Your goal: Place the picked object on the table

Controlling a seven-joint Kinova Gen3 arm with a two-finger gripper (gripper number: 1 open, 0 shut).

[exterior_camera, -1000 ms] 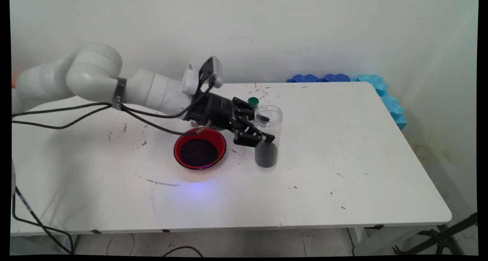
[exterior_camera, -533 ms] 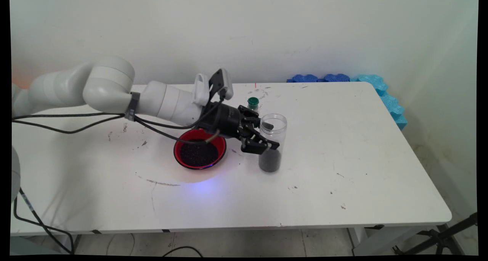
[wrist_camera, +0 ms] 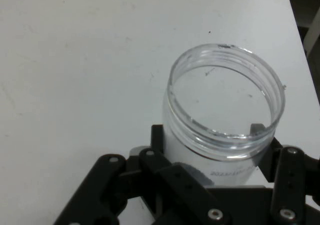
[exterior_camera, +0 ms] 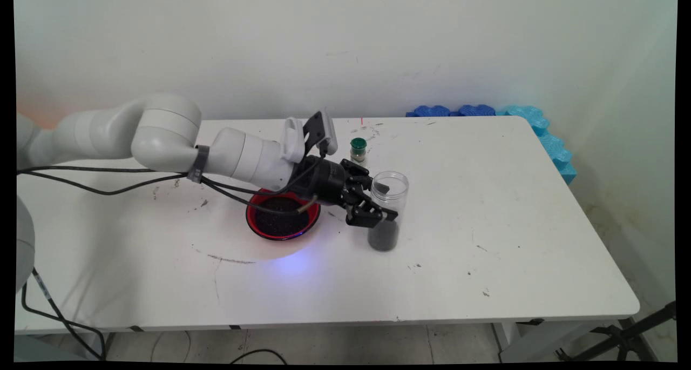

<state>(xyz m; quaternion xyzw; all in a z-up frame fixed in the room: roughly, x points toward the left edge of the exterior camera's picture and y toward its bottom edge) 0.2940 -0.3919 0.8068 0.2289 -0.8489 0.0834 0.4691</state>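
The tool [exterior_camera: 380, 201] is closed around a clear open jar [exterior_camera: 386, 210], its 2 fingers pressed to opposite sides of the jar's wall. The jar stands upright on the white table [exterior_camera: 513, 208], dark grains filling its bottom. Just left sits a red bowl [exterior_camera: 259, 227] of dark grains. A small green-capped bottle [exterior_camera: 358, 150] stands farther back.

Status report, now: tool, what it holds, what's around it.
Tool shut on clear jar, upright, dark grains at bottom, lid off. Red bowl of dark grains beside it. Small green-capped bottle behind, apart.
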